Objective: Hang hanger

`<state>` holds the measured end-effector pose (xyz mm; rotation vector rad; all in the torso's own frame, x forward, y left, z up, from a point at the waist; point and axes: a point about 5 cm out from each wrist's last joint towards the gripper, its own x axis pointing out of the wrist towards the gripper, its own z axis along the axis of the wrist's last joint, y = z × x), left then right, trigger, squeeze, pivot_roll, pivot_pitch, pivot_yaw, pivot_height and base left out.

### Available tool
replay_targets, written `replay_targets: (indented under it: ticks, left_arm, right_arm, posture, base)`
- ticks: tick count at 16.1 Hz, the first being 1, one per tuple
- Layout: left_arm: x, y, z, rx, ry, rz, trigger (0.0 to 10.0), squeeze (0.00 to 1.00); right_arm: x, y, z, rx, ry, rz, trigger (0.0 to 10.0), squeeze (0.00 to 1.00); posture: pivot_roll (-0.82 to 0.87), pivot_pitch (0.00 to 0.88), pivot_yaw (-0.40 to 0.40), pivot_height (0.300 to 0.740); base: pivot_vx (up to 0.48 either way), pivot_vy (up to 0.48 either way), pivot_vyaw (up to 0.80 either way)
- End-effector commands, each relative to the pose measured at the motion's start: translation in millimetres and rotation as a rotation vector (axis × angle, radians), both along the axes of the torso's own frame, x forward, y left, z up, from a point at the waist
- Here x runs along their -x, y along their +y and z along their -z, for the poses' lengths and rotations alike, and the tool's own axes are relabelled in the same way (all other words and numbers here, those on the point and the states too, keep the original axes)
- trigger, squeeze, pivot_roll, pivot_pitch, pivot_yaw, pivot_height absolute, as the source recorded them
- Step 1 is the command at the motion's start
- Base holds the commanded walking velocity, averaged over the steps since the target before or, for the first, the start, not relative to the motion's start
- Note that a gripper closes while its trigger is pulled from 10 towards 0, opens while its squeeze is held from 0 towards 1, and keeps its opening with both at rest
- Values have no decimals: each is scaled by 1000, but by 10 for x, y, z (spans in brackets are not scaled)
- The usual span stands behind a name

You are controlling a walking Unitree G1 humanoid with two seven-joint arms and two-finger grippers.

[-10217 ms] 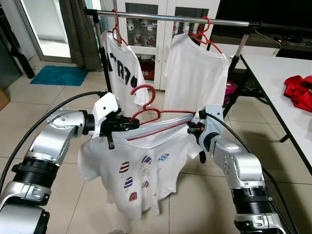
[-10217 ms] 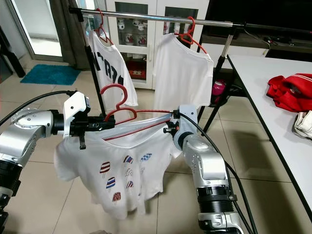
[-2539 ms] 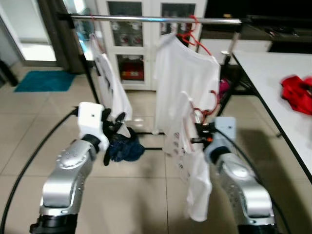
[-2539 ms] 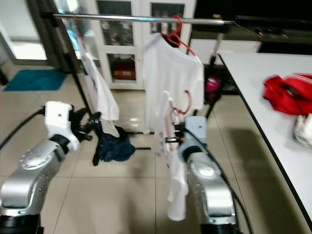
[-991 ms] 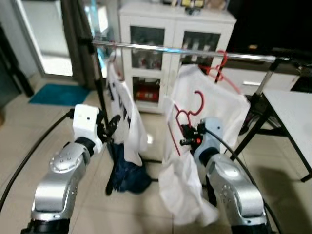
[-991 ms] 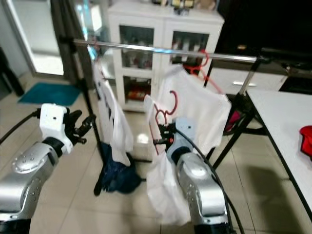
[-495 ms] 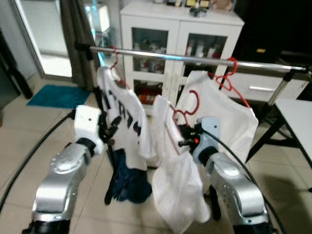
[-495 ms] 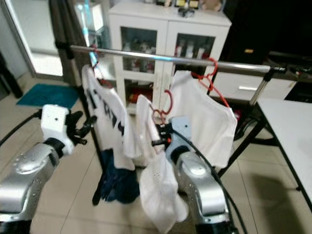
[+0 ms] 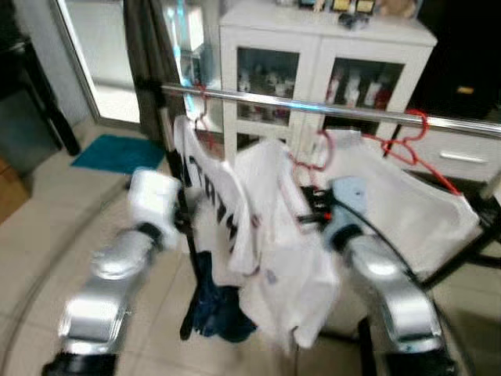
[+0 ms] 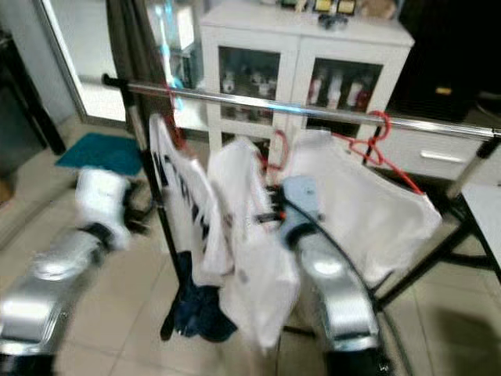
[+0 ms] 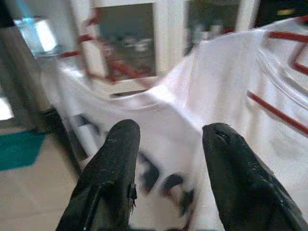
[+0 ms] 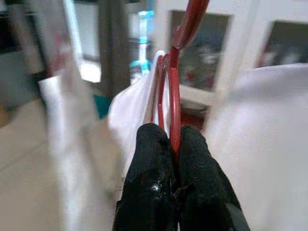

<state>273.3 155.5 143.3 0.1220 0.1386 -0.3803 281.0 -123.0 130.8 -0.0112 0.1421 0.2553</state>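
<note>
The right end effector [image 12: 173, 144] pinches the red hanger [image 12: 174, 91] tight between its 2 black fingers [image 12: 153, 159]. The hanger's hook rises just below the silver rail [image 9: 313, 106] but is not on it yet. A white shirt [image 9: 278, 227] hangs from this hanger and droops under the rail, between the two arms.

The left end effector [image 11: 166, 159] is held wide, with a clear gap between its 2 fingers [image 11: 115, 159], and it holds nothing. It points toward a white shirt with dark letters [image 9: 211, 196]. That shirt hangs on a red hanger at the left part of the rail. The left arm [image 9: 117, 274] reaches up toward the rail's dark post [image 9: 168, 157].

Another white shirt [image 9: 427, 211] hangs from a second red hanger [image 9: 411, 133] at the right part of the rail. A dark blue cloth [image 9: 219, 305] lies on the tiled floor [image 9: 47, 196] under the rail. Behind the rail stands a white cabinet with glass doors [image 9: 329, 47]. A teal mat [image 9: 106, 153] lies on the floor to the left of the rail. The head views are blurry.
</note>
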Motion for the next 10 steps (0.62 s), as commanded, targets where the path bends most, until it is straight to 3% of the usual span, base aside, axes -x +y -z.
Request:
replay_targets:
  ticks: [1, 5, 7, 10]
  left_arm:
    - [-13, 74, -77, -25, -33, -14, 10000, 0]
    - [-3, 46, -70, -39, -32, 16, 10000, 0]
    - [2, -69, -106, -43, -37, 148, 10000, 0]
    - [70, -116, -188, -61, -38, 315, 10000, 0]
  right_arm:
    - [-61, 51, -222, -2, -107, -16, 10000, 0]
    - [-265, -5, -294, 92, -115, -20, 10000, 0]
    - [-501, -58, -260, 185, -41, -35, 10000, 0]
    - [-755, -95, -286, 170, 9, 8, 10000, 0]
  posture:
    - [-108, 0, -30, 740]
    - [-111, 0, -26, 740]
    - [-106, 0, -23, 740]
    - [-97, 0, -28, 740]
  base:
    - [364, 0, 0]
    - [243, 0, 0]
    - [0, 0, 0]
    - [0, 0, 0]
